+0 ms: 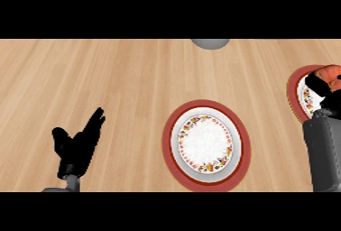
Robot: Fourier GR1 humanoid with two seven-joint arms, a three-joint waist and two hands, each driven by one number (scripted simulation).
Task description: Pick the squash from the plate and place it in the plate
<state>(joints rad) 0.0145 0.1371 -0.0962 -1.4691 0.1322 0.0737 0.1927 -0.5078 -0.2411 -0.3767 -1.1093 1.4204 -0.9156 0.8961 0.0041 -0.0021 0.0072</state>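
Nearest us, we see the left hand [78, 146] resting open, fingers straight and upward, beside the central plate [207, 179]. Farther right, the right hand [326, 92] curls around the orange squash [329, 71] over the right-edge plate [297, 92]. A grey object [210, 43] sits farthest.

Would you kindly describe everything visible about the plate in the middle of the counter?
The round red-rimmed plate lies flat on the light wooden counter, right of centre. Inside its broad red rim come a white band, a ring of red and yellow floral pattern, and a plain white middle. It looks glazed. Nothing lies on it and neither hand touches it.
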